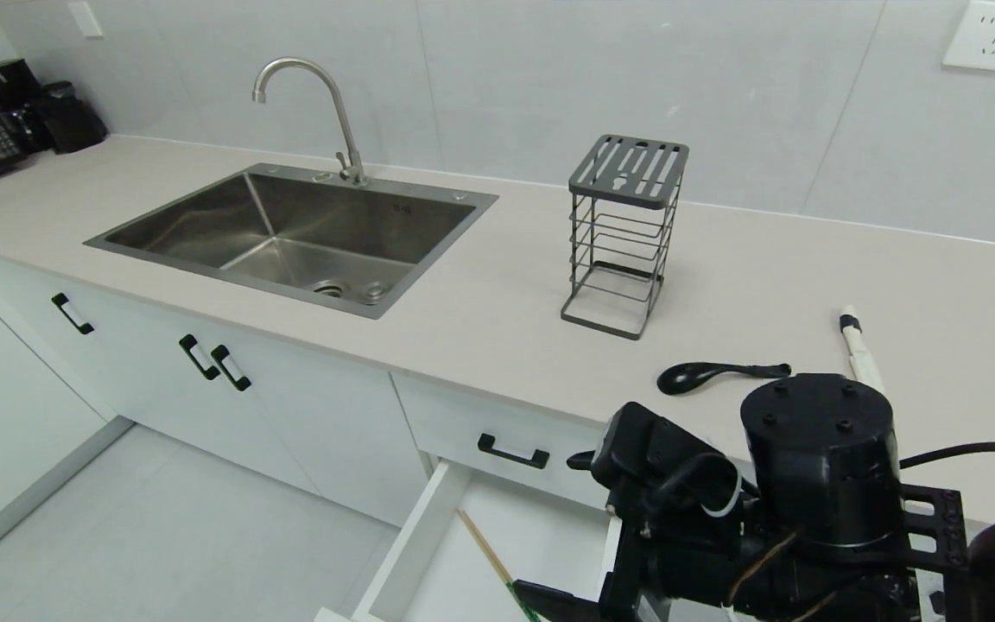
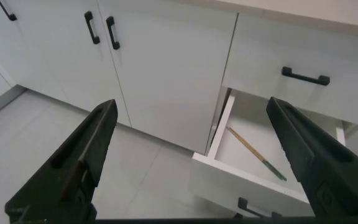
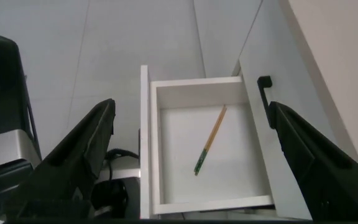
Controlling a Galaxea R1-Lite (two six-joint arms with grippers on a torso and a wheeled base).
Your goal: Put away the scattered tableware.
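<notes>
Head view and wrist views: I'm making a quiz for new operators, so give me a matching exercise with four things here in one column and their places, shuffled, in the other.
Things:
1. black spoon
2. chopstick
3. wire rack
4. faucet

Places:
A. inside the open drawer
B. behind the sink
C. standing on the counter, right of the sink
D. lying flat on the counter near its front edge

Pairs: 1-D, 2-A, 3-C, 4-B
</notes>
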